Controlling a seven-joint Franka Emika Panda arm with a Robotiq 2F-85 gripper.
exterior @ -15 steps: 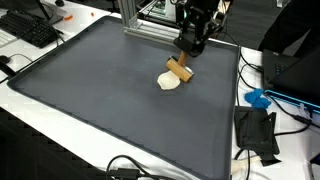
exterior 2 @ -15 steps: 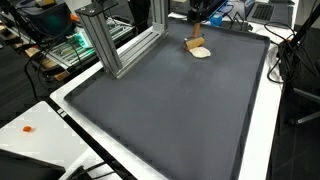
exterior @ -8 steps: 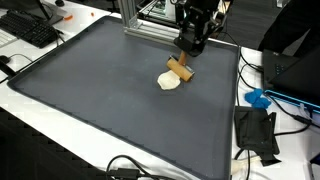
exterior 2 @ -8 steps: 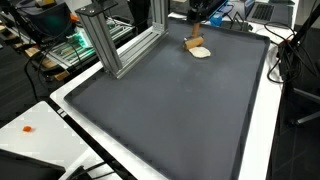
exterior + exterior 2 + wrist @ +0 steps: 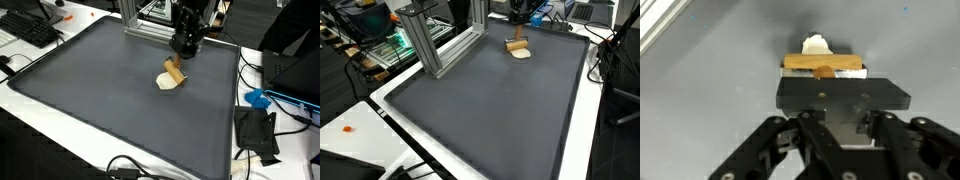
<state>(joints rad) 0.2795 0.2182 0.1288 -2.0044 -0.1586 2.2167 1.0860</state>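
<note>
While the wrist view looks down past the black claw (image 5: 823,75), its two fingers are pressed together on the handle of a short wooden roller (image 5: 800,63), which lies crosswise beyond them. Just beyond the roller, a small white lump (image 5: 816,44) peeks out on the grey surface.

In both exterior views the claw (image 5: 183,45) hangs from above at the far end of a large dark mat (image 5: 100,90). The roller (image 5: 174,70) tilts down from the fingers, its lower end at the white lump (image 5: 167,83). Whether roller and lump touch cannot be told.

Judging from this, the work is rolling out the lump of dough with the roller. Doing it well calls for a firm, centred grip so the slanted roller does not pivot. It also calls for slow, small moves so the lump is not pushed off the mat's edge.

Farther off, an aluminium frame (image 5: 440,50) stands along one side of the mat. A keyboard (image 5: 30,30) lies on the white table beyond it.
</note>
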